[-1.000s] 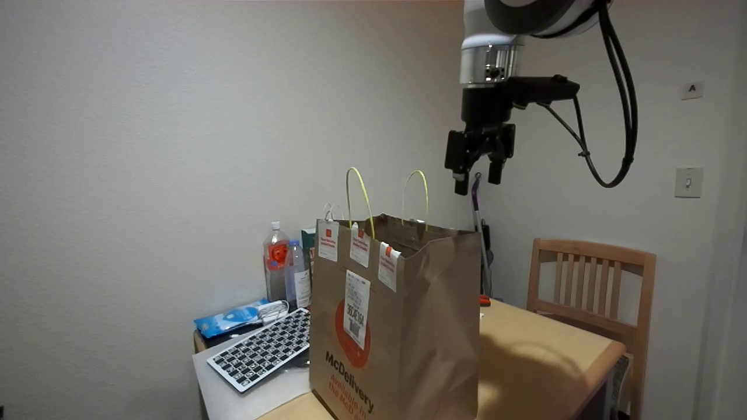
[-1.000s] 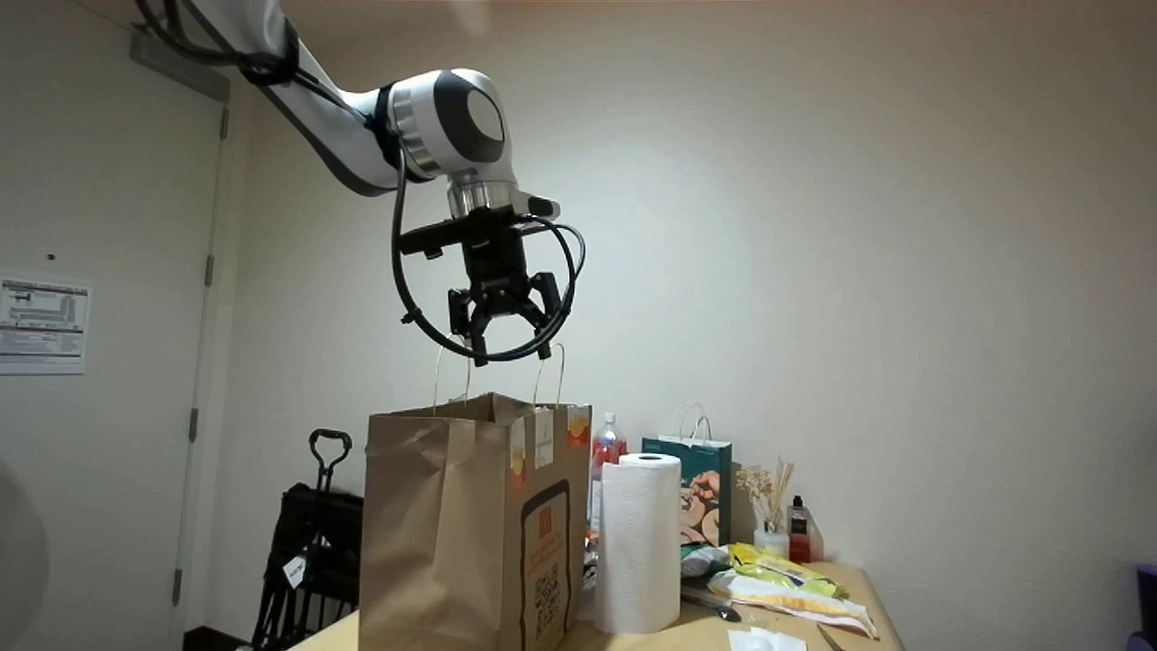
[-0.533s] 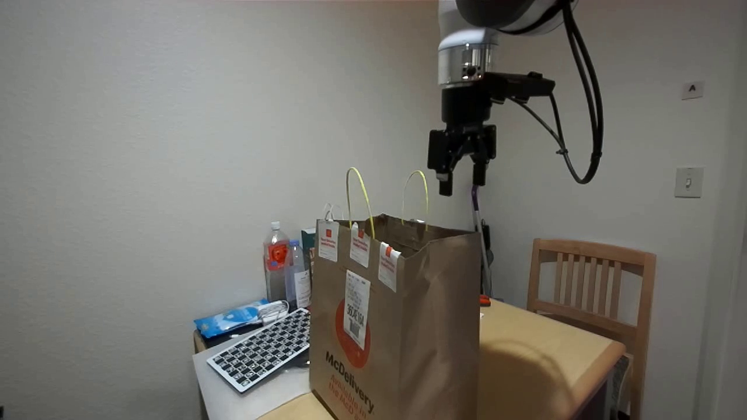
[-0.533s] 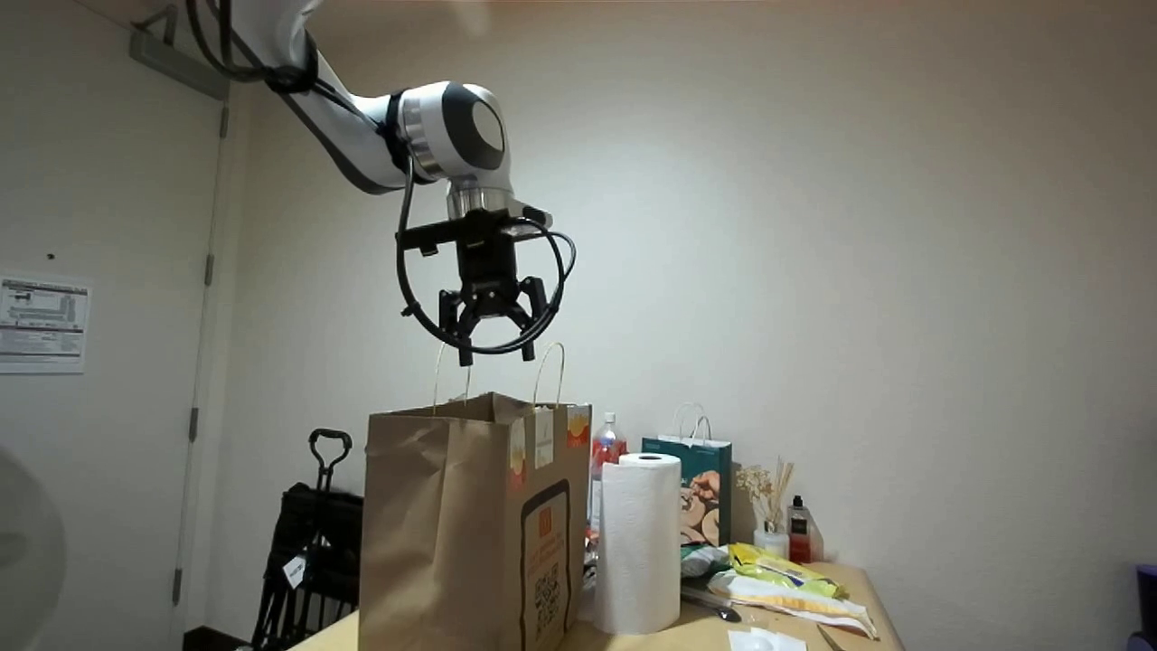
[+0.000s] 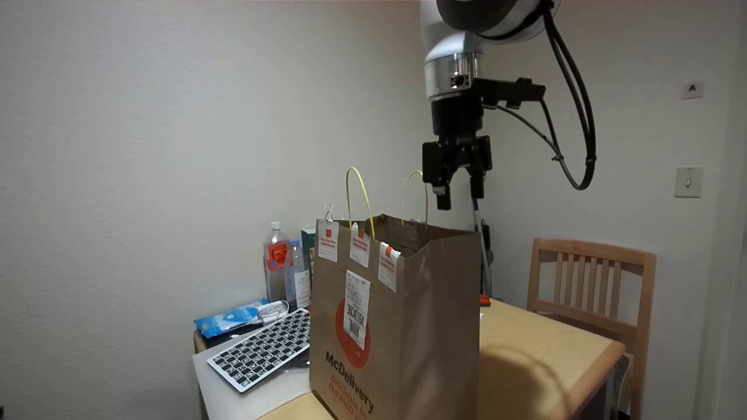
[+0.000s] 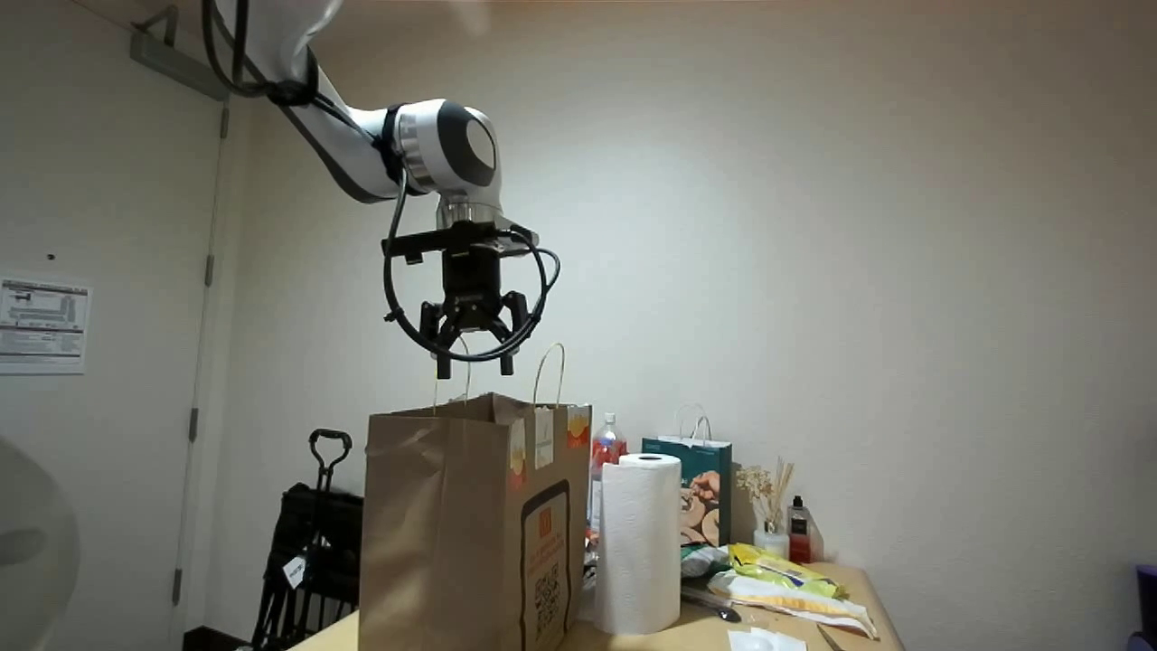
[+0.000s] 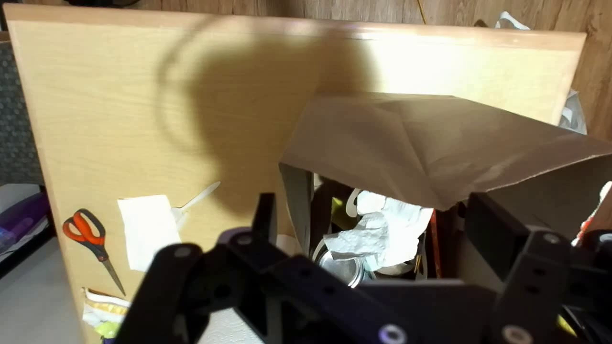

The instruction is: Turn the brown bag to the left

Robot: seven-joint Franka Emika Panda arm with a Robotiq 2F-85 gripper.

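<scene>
brown bag [image 5: 402, 350] is standing upright on the table [image 5: 543, 344] rn, btm ctr of frame in an exterior view. gripper [image 5: 460, 195] hangs over it, a bit up + right of ctr, w/ jaws spread wide. keyboard [image 5: 262, 353] lower left. paper towel roll [image 6: 640, 542] just right of the bag in an exterior view. wrist view: scissors [image 7: 99, 252] lower left, white crumpled stuff [image 7: 382, 234] inside the bag nr ctr.

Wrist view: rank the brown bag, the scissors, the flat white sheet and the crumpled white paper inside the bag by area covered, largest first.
1. Brown bag
2. Flat white sheet and crumpled white paper: too alike to rank; how deep the paper lies is unclear
3. Scissors, long but narrow
</scene>
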